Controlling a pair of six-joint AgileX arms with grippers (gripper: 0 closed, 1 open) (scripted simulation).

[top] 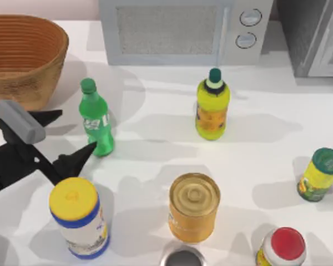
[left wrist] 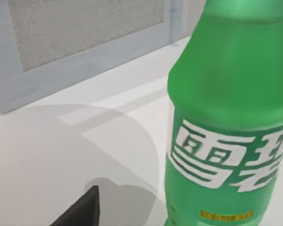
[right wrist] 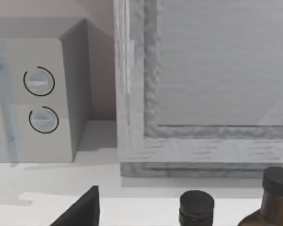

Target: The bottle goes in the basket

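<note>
Top view, nearest edge first: a yellow-lidded canister [top: 77,224] front left, a gold tin can [top: 193,206] front centre, a red-lidded jar [top: 282,248] front right. None belongs to the task.

Next back, at the table's left: left claw [top: 72,136], fingers spread wide, one tip above and one tip just beside the bottle's base. Nothing held. The bottle [top: 96,117] stands upright on the table [top: 155,122], just beyond the open fingertips; I cannot tell if the lower tip touches it. Left wrist view has the bottle [left wrist: 226,136] close and off to one side, so the approach looks off-centre (my reading).

Farther back: yellow bottle [top: 212,105] mid-table, green-lidded jar [top: 320,174] at the right edge. The basket [top: 22,61] sits at the far left corner, near the bottle, rim well above the table. A microwave [top: 183,30] stands along the back.

Right claw: cannot tell its state; right wrist view faces the microwave's dials.

Risks: closing off-centre could nudge the slim bottle and tip it. A low grip would let it swing on the lift. Carried too low, it could catch the basket rim.
</note>
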